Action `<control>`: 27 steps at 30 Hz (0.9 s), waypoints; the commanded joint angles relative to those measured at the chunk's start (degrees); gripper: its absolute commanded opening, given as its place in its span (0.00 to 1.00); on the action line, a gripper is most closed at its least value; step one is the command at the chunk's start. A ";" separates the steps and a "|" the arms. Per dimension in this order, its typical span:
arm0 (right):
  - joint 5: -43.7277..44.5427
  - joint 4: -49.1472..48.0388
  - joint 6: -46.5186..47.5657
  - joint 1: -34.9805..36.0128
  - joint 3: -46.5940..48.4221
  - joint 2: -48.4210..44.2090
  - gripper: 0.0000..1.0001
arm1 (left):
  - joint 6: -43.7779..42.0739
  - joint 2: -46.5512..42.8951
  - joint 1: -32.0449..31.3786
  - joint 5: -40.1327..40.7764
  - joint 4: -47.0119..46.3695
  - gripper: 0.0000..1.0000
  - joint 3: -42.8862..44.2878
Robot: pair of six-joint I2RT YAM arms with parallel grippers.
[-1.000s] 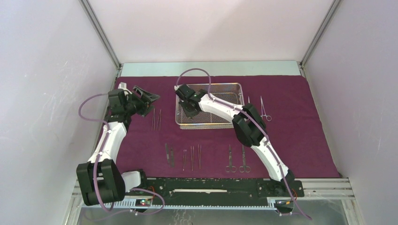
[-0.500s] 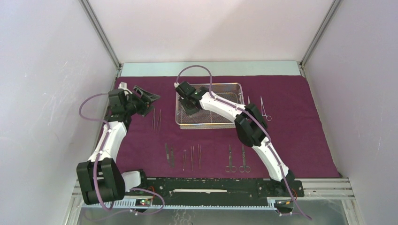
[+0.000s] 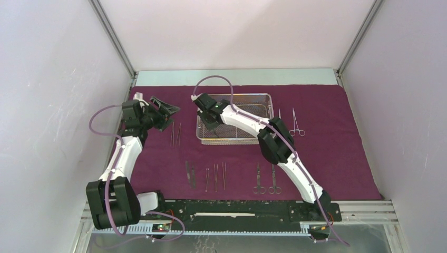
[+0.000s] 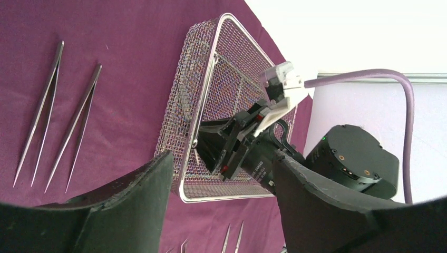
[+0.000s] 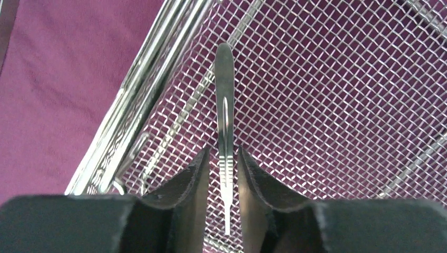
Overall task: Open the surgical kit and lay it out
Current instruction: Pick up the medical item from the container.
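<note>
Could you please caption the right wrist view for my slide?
Right claw straddling a slim steel handle inside the wire-mesh tray.

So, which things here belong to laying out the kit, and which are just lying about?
Of the job: maroon cloth wrap, silver wire-mesh tray, flat steel scalpel handle in the right tool, steel tweezers and ring-handled scissors on the cloth.
Just there: lilac cables, black base rail.
</note>
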State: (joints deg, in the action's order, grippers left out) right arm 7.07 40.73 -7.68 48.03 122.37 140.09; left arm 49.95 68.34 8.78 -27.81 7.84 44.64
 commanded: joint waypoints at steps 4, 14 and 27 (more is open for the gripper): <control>1.80 0.17 0.63 -0.33 0.08 3.35 0.18 | -1.26 0.20 0.41 -1.63 -1.86 0.73 -1.27; 2.60 0.13 -0.38 -1.60 -1.00 -2.52 0.07 | -1.17 -0.03 0.37 -1.73 -1.88 0.73 -1.14; 3.15 1.71 -1.24 -1.87 0.52 -6.96 0.06 | -1.26 -0.40 0.42 -2.02 -1.68 0.73 -1.31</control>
State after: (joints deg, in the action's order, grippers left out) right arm 8.64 41.36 -7.97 46.46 121.56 137.82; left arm 49.95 68.64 8.78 -28.75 7.79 44.66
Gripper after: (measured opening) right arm 0.093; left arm 0.733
